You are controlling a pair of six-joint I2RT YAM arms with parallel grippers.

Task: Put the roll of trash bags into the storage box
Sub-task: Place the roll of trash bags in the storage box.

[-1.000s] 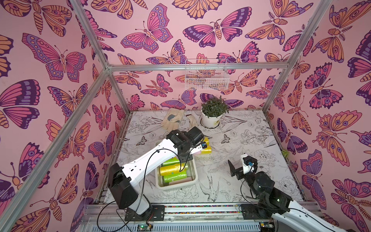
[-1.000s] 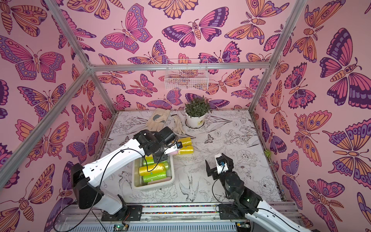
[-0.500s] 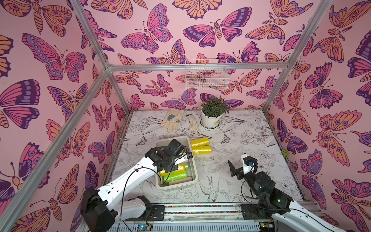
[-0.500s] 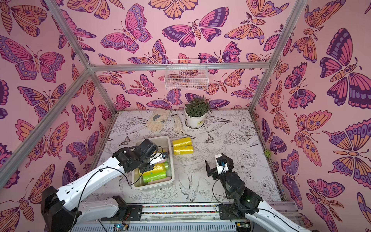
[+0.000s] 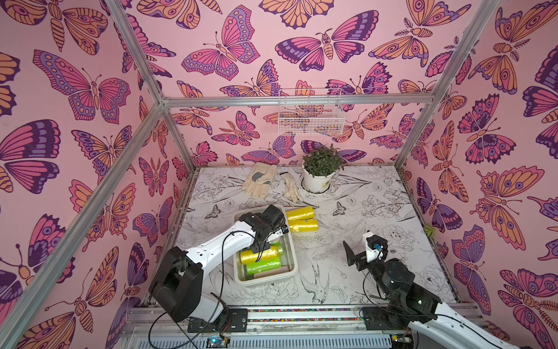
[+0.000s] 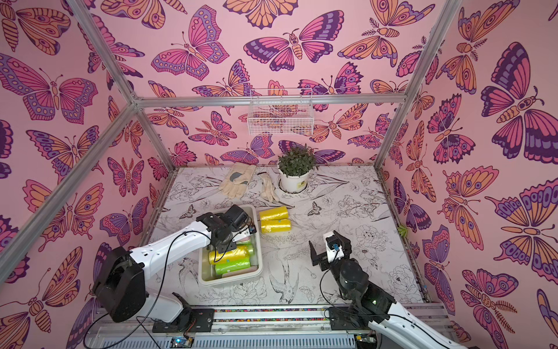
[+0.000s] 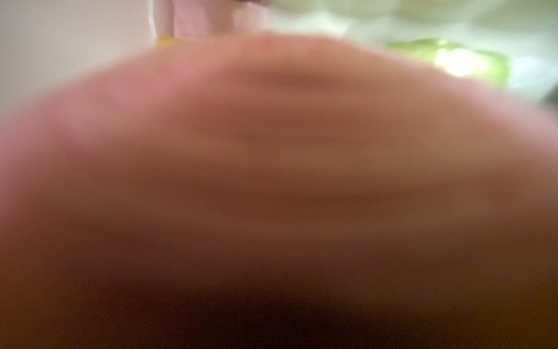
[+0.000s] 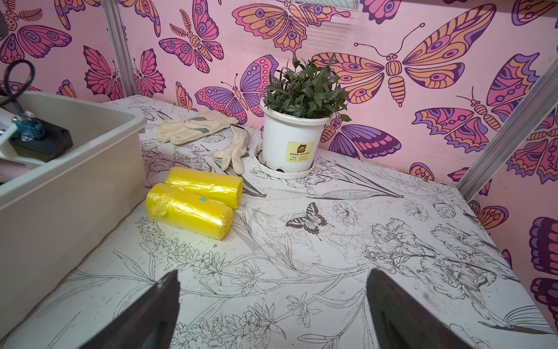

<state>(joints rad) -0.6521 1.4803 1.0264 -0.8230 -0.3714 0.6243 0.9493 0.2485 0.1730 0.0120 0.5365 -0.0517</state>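
Lowering into the far end of the storage box (image 5: 293, 256), the pink roll (image 7: 271, 166) sits clenched in the left gripper (image 5: 272, 235). A second ago that gripper was outside the box, by the two yellow rolls (image 5: 302, 226). Only the release seems to remain. The roll's long axis appears to lie across the box, parallel to the stored rolls (image 5: 261, 253), though it is largely hidden. The right gripper (image 8: 271, 275) idles, jaws spread wide.

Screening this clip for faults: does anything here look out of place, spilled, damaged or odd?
Nothing spilled or damaged. Oddest: the left wrist view is almost wholly filled by a blurred pink roll close to the lens. Two yellow rolls lie on the table beside the storage box, not in it.
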